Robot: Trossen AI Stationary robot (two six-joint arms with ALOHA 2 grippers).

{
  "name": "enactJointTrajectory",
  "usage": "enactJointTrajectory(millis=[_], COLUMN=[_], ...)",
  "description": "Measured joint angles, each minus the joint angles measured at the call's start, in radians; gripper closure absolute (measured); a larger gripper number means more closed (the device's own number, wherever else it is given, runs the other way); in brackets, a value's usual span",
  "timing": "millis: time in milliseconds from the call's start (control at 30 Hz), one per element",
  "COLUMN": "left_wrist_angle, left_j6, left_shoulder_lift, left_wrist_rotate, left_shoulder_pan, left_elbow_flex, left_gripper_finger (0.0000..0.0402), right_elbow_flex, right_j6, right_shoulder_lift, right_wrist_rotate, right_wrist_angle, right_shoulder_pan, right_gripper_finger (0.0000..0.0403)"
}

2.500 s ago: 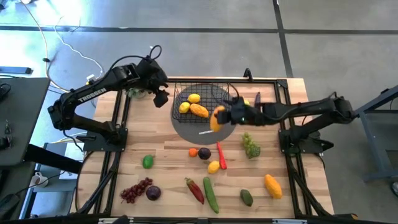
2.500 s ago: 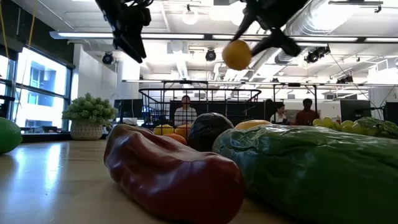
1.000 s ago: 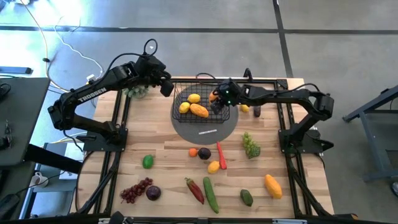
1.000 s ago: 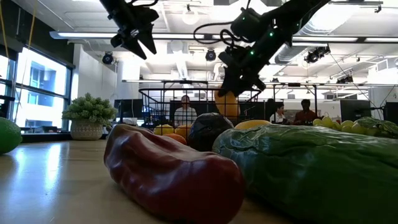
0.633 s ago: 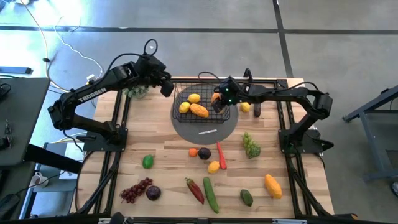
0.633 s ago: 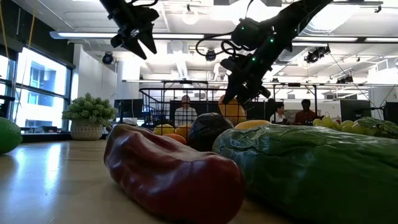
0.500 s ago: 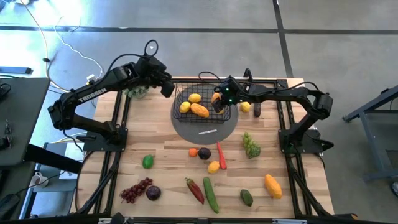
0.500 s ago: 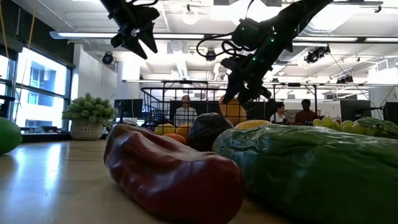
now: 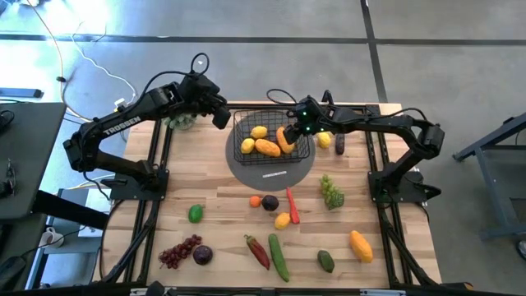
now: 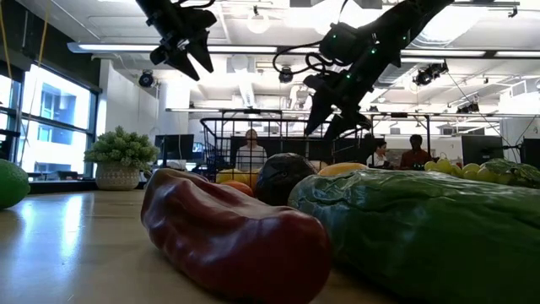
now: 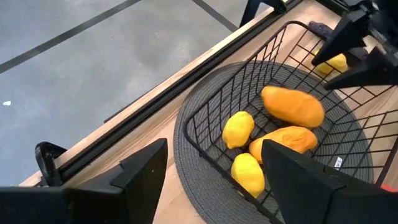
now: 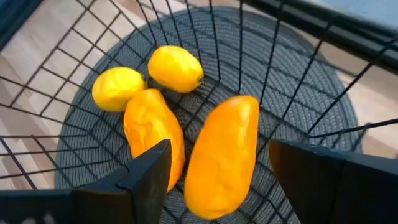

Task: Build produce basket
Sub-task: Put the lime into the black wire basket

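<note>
**Ana:** Since a moment ago the right gripper [image 9: 297, 131] has let the mango [image 12: 222, 155] go; it now lies in the basket [image 9: 306, 153] beside the other mango [image 12: 153, 135], and the basket itself has nudged a little toward the right arm.

**Ben:** Jaws?

**Ana:** Spread wide, empty, just above the fruit at the basket's right side. The left gripper [image 9: 220, 117] hangs by the basket's far left corner, jaws also apart, holding nothing.

**Ben:** So how does it finish this step cleanly?

**Ana:** I'd lift the right gripper straight up before swinging away, so a finger doesn't catch the wire rim and drag the basket further across the grey mat [image 9: 271, 174].

**Ben:** What's in there?

**Ana:** Two lemons [image 12: 176, 68] and two mangoes. Most produce is still out on the worktop [image 9: 222, 238]: green grapes [image 9: 332, 192], chilli [image 9: 292, 204], cucumber [image 9: 279, 256], another mango [image 9: 360, 246].

**Ben:** Next pick?

**Ana:** Probably the grapes, on the right arm's side.
</note>
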Motion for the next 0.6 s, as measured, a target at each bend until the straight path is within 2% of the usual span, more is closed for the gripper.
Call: enactJointTrajectory(millis=[400, 600], left_wrist_angle=[-0.036, -0.105], left_j6=[-0.022, -0.066], left_shoulder_lift=[0.000, 0.000], left_wrist_rotate=[0.016, 0.022], left_shoulder_pan=[-0.009, -0.070], left_elbow_flex=[0.000, 0.000], left_gripper_finger=[0.0151, 0.0151], right_elbow_flex=[0.000, 0.000], right_j6=[-0.029, -0.062], right_shoulder_lift=[-0.042, -0.094], right_wrist_rotate=[0.008, 0.036], right_wrist_angle=[0.028, 0.041], right_shoulder_pan=[-0.007, -0.027], right_gripper_finger=[0.0151, 0.0151])
